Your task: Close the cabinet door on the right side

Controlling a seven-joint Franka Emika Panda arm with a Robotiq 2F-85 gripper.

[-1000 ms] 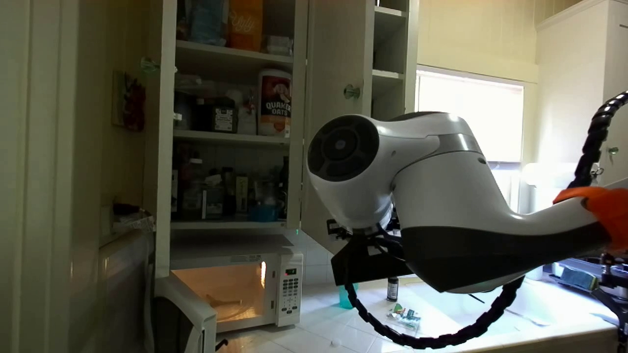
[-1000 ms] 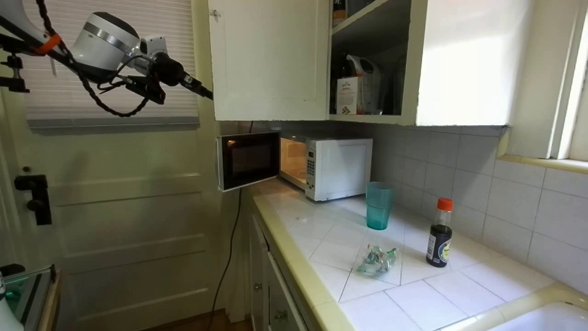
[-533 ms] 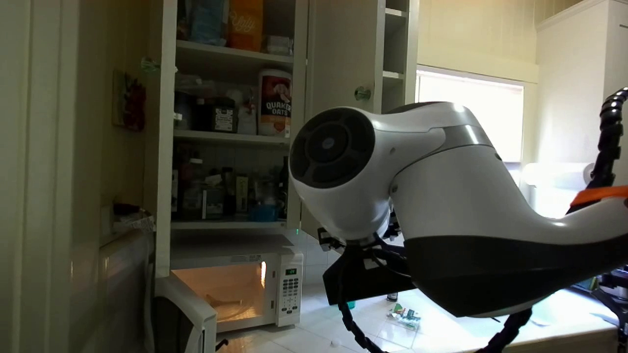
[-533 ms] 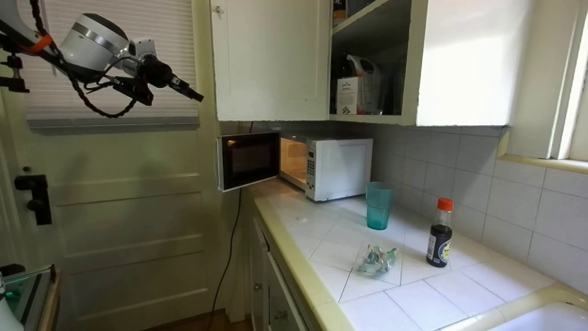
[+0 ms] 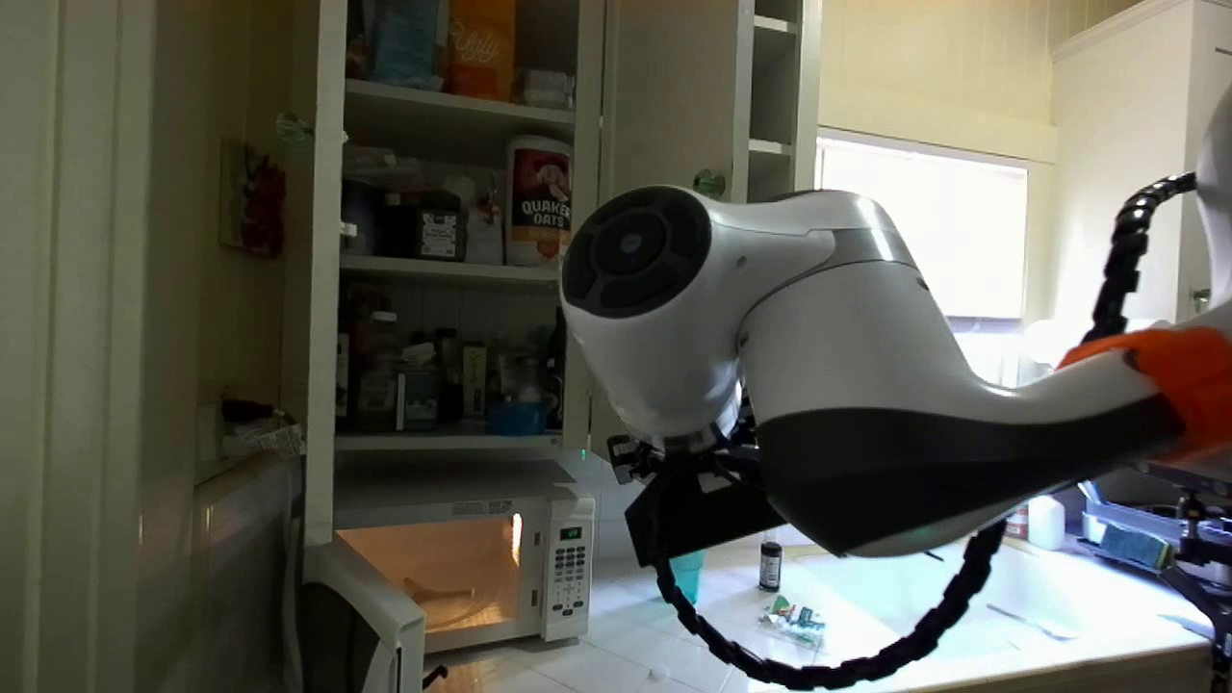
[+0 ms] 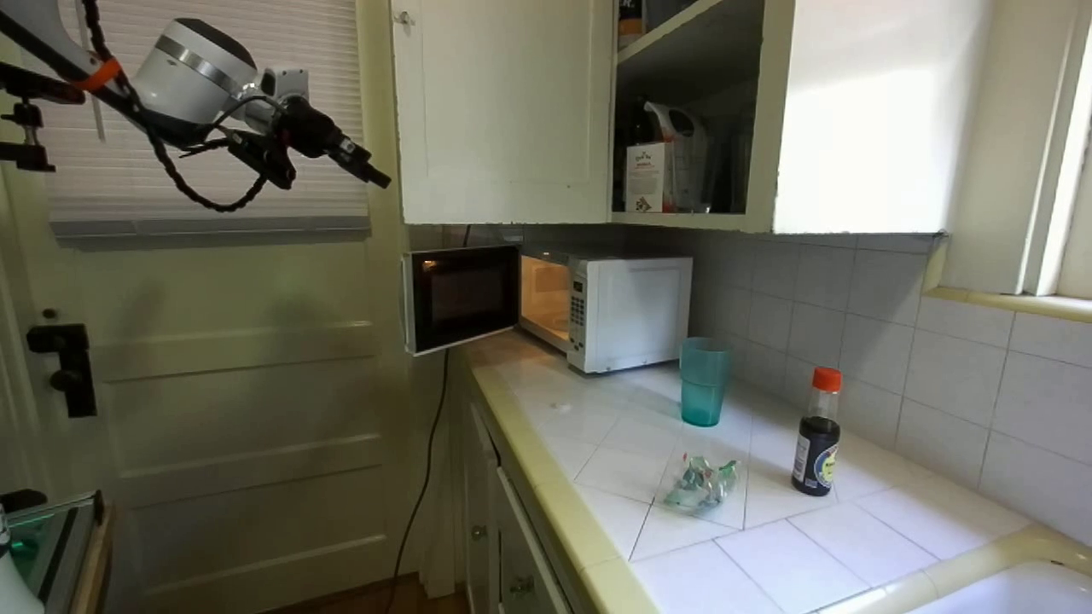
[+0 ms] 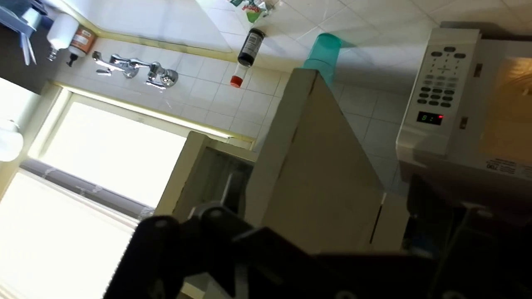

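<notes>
hovering near the open cabinet door (image 6: 503, 115), the claw (image 6: 378, 176) has its jaws apart.

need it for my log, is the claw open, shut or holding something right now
Claw: open, spread wide in the wrist view, holding nothing.

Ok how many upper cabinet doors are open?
2: in an exterior view, the left door is left of the oats; the right door is right of them, partly behind the arm. Others may be hidden.
</notes>
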